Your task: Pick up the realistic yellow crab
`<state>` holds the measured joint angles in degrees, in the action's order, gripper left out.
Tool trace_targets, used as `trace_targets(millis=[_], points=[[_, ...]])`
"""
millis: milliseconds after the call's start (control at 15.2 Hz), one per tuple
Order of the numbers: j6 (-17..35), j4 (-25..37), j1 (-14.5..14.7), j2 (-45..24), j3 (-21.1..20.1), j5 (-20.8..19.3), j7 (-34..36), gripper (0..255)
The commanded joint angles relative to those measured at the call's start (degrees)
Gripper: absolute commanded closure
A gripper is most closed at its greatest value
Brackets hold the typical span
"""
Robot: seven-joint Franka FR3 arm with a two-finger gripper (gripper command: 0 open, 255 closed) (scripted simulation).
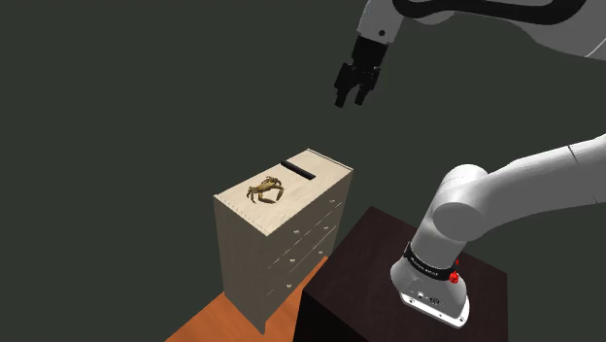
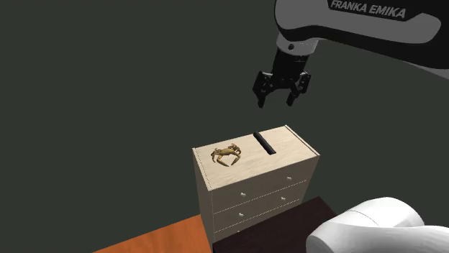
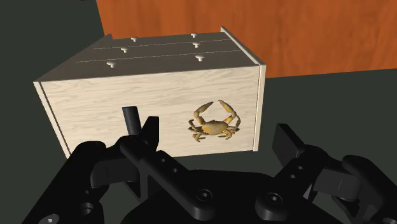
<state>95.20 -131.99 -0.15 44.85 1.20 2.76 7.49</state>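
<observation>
Dark grey-green walls are backing the scene, with an orange floor [image 1: 221, 317] showing below.

Item 1: crab [image 1: 265, 188], yellow-brown, legs and claws spread. It is lying flat on top of a chest of drawers [image 1: 316, 188], toward the end nearer the shoulder view's left, sitting a little left of centre in that frame. In the second exterior view the crab [image 2: 226, 154] is resting near the left end of the top, just below mid-frame. Nothing is touching it.

Item 2: chest of drawers, pale wood grain, with rows of small pale knobs [image 2: 245, 195] running down its front. It is standing on the orange floor.

Item 3: black bar [image 1: 296, 169], narrow and lying across the chest top near the other end, apart from the crab.

Item 4: end effector [image 2: 275, 101], all black. It is hovering well above the chest, in the upper right of centre in the second exterior view, more over the black bar's end than over the crab. Its two fingers [image 3: 151, 129] are standing apart and clasping nothing; in the wrist view the crab [image 3: 215, 121] is appearing between them, far beyond.

Item 5: white arm [image 1: 505, 192] with dark joints, rising from its base up and to the right in the shoulder view.

Item 6: stand [image 1: 354, 282], a dark brown box at that view's lower right, sitting just beside the chest.
</observation>
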Motion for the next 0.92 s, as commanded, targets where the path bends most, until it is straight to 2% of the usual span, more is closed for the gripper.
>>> trace_targets(millis=[0,396,858], points=[[0.0,0.0,0.0,0.0,0.0,0.0,0.0,0],[12.67,-7.19,0.23,-4.71,-2.19,1.39,2.66,0],[27.93,-11.78,0.61,-14.45,-4.75,2.74,5.71,0]])
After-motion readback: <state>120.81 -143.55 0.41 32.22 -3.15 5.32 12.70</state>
